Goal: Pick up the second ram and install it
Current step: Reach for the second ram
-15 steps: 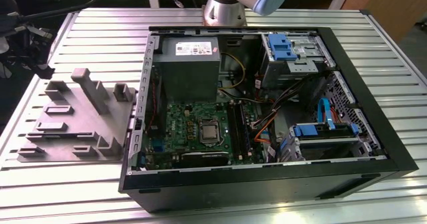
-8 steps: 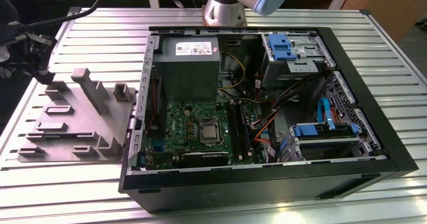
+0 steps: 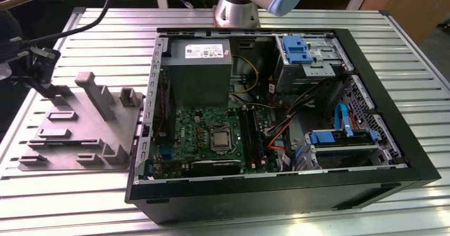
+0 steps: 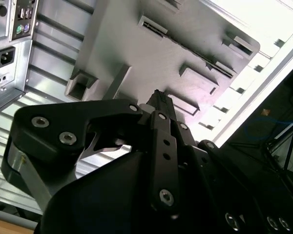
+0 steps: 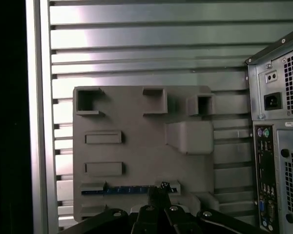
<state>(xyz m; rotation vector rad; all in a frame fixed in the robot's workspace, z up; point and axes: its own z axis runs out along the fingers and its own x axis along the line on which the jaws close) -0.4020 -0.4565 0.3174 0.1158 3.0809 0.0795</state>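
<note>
second ram (image 5: pixel 129 190) hasn't been lifted yet. it's sitting edge-up in a slot of the grey fixture plate (image 5: pixel 136 146), along the plate's edge nearest the end effector (image 5: pixel 161 189). the end effector is still well above the plate, not clamped on the stick, just hovering there. so pickup and install both look still to do. the ram shows as a thin dark blue strip. the open pc case (image 3: pixel 267 199) sits beside the plate on the tabletop (image 3: pixel 414 62).
</note>
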